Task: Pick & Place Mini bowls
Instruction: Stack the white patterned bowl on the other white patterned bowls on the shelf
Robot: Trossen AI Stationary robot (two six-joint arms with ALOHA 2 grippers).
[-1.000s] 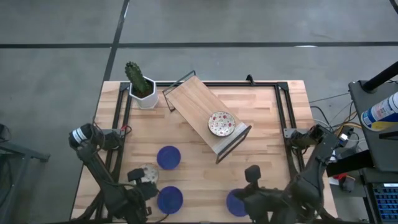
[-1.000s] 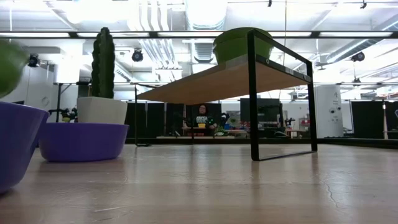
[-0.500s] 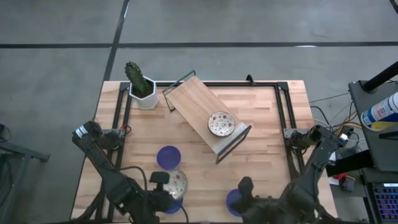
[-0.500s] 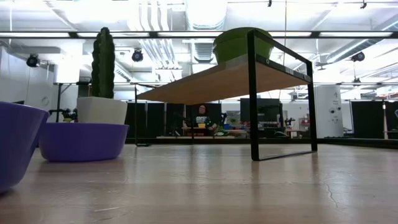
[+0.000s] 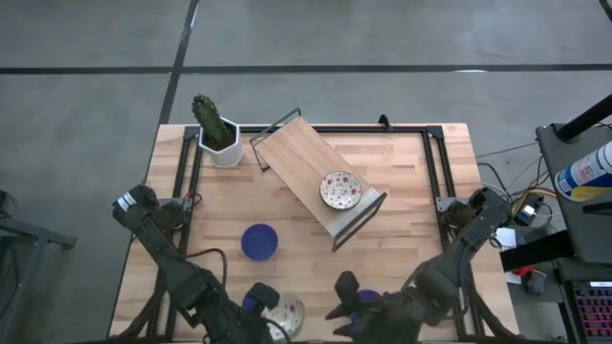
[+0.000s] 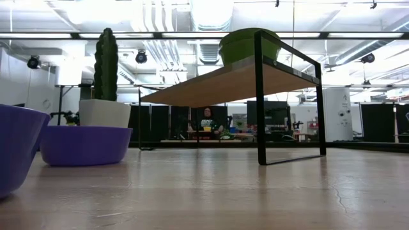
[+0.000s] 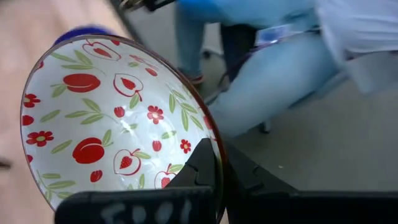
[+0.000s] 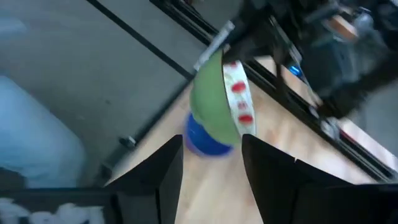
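My left gripper [image 5: 271,320] is at the table's near edge, shut on a cream mini bowl with a red-and-green pattern [image 5: 288,313]. This bowl [image 8: 219,102] is green outside and hangs above the table, to the right of a blue mini bowl [image 8: 202,140], partly hidden in the high view [image 5: 251,302]. My right gripper [image 8: 211,149] stands open beside it with nothing between its fingers, next to another blue bowl [image 5: 369,299]. A third blue bowl [image 5: 259,241] rests on the table. A second patterned bowl [image 5: 340,189] sits on the wooden shelf [image 5: 296,153]. My left gripper pinches the patterned bowl's rim [image 7: 208,134], one finger [image 7: 198,165] inside the bowl and the other [image 7: 245,180] outside. The bowl is tilted steeply, its inside turned up and toward the right gripper. Whether it touches the blue bowl below, I cannot tell.
A white pot with a cactus [image 5: 215,129] stands at the far left corner. The black-framed shelf stands slanted across the table's middle [image 6: 259,96]. A person's legs [image 7: 267,68] show beyond the near edge. Bare wood [image 5: 411,191] lies at the right.
My left gripper has carried the patterned bowl from the near left toward the table's right and near edge, and it now hangs between the two blue bowls there. My right gripper has moved toward the left, closer to the left gripper.
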